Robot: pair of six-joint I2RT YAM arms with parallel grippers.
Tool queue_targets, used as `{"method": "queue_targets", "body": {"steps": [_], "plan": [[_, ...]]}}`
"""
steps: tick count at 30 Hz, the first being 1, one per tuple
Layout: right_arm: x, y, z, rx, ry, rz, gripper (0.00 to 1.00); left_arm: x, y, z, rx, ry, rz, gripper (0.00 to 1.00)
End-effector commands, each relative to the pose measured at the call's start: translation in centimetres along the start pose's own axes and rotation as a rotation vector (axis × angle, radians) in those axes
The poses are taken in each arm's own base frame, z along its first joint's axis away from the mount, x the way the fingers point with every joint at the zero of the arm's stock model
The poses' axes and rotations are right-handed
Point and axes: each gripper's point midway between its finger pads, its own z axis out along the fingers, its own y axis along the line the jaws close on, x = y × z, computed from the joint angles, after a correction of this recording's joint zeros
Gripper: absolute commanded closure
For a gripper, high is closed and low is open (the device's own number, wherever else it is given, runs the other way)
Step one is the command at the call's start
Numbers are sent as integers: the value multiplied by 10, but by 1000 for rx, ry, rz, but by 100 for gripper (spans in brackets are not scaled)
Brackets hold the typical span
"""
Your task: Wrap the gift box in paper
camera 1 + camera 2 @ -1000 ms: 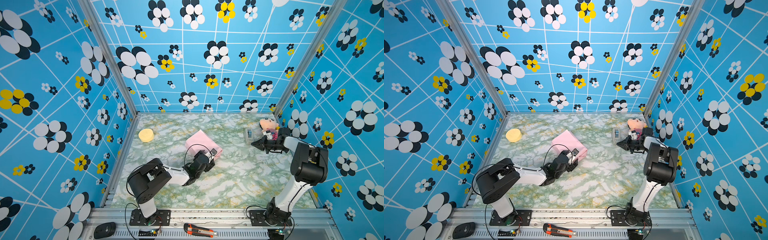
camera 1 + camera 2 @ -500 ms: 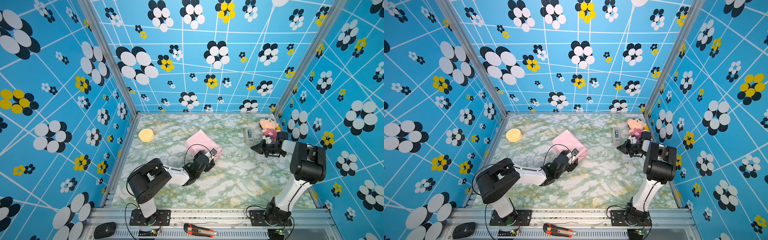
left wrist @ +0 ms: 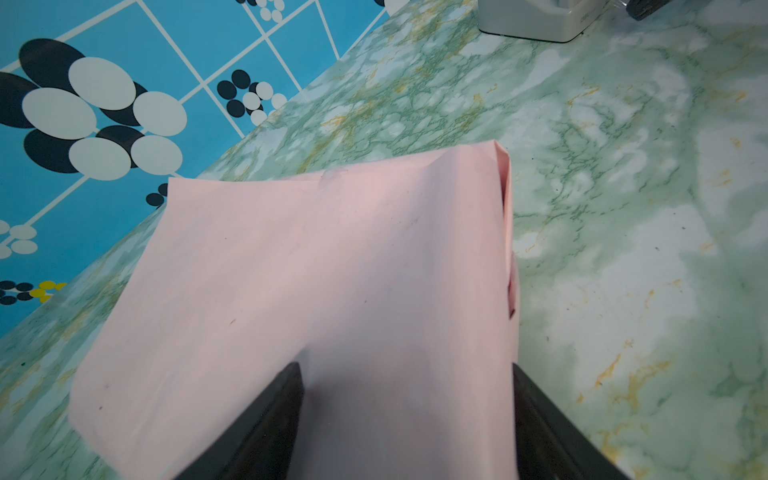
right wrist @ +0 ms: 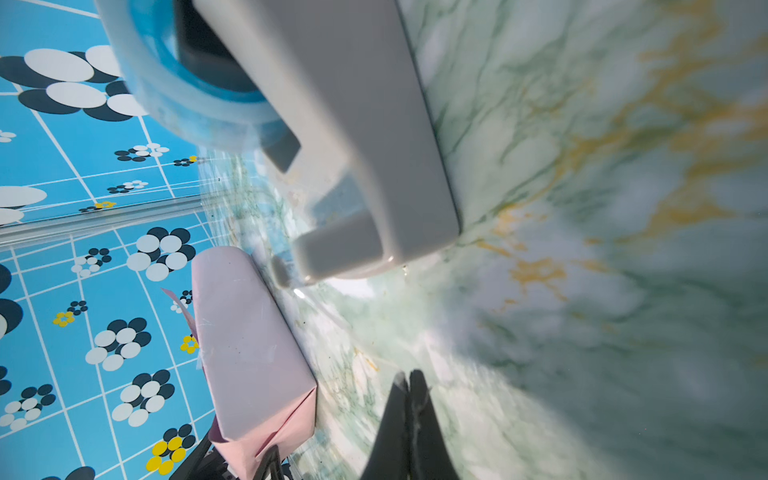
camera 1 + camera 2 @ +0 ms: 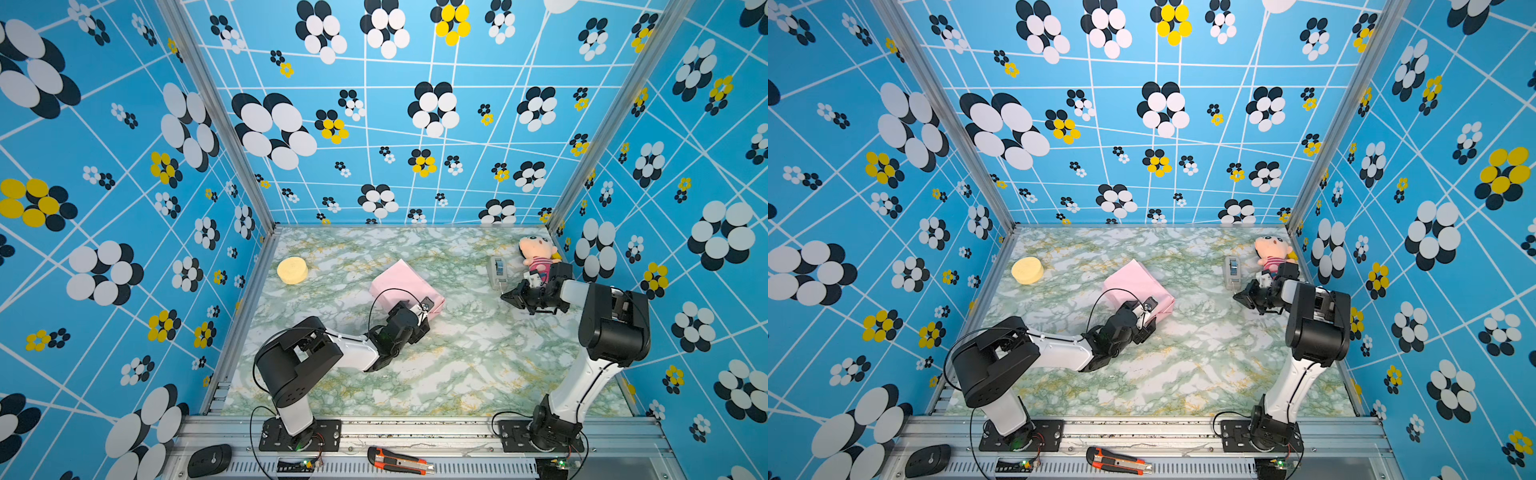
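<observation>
Green-marbled, perhaps speckled tabletop [image 5: 478, 365] under the paper [image 5: 399, 282], between blue flower-print walls [image 5: 124, 216]

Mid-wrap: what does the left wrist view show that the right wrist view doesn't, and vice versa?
Left wrist only: the paper's broad top face out to its far edge, with the left gripper's fingers spread over its near end. Right wrist only: the tape dispenser's roll and cutter end, and the right gripper shut. Both: the paper, the dispenser, the marble table.
</observation>
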Motion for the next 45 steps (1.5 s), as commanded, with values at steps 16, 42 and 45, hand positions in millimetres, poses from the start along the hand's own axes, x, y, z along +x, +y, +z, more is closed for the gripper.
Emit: {"method": "queue_targets", "body": {"steps": [16, 42, 45], "plan": [[59, -40, -11, 287, 136, 58, 100, 83, -15, -4, 57, 262, 49, 24], [-47, 48, -34, -35, -133, -310, 60, 82, -14, -4, 52, 256, 52, 24], [-54, 49, -31, -42, -127, -337, 59, 83, -14, -4, 54, 259, 53, 24]]}}
